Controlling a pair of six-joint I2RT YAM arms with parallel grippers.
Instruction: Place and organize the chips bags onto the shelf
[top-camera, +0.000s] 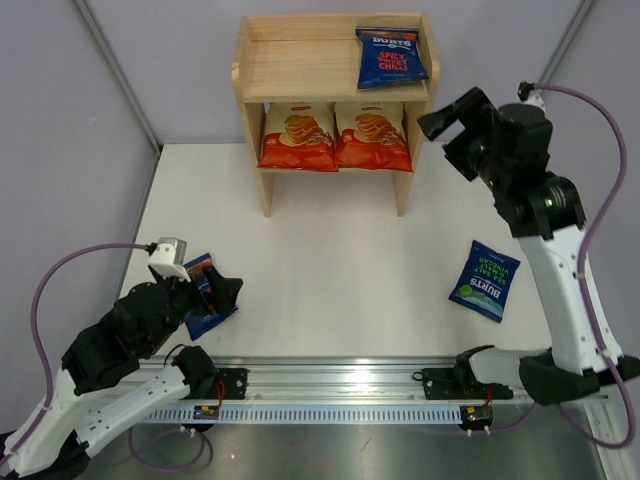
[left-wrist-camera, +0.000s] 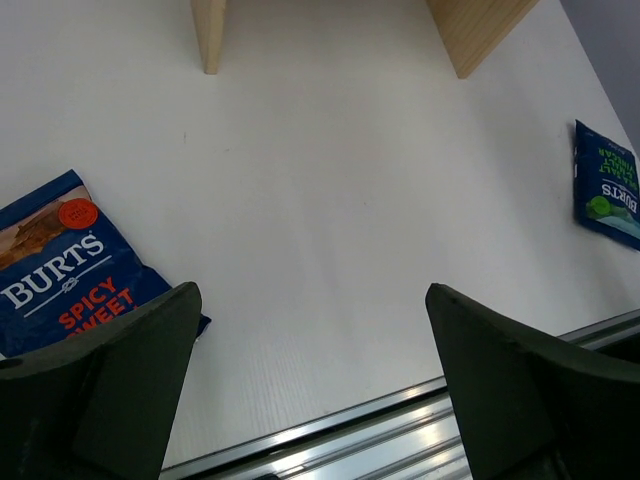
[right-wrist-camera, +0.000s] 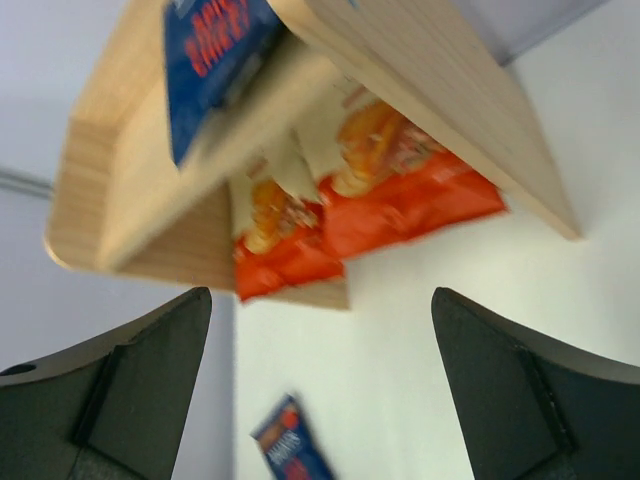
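Red-labelled Burts bag (left-wrist-camera: 60, 265) just beside left gripper (left-wrist-camera: 310, 300), jaws apart; right gripper (right-wrist-camera: 322, 300) likewise, near shelf (right-wrist-camera: 450, 90)

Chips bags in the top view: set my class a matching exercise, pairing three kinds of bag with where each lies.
1 Cassava Chips bags
2 green-labelled Burts bag
3 red-labelled Burts bags

A one on the shelf's top, one on the table at near left
B flat on the table, right side
C side by side on the shelf's lower tier

Pairs: 1-C, 2-B, 3-A
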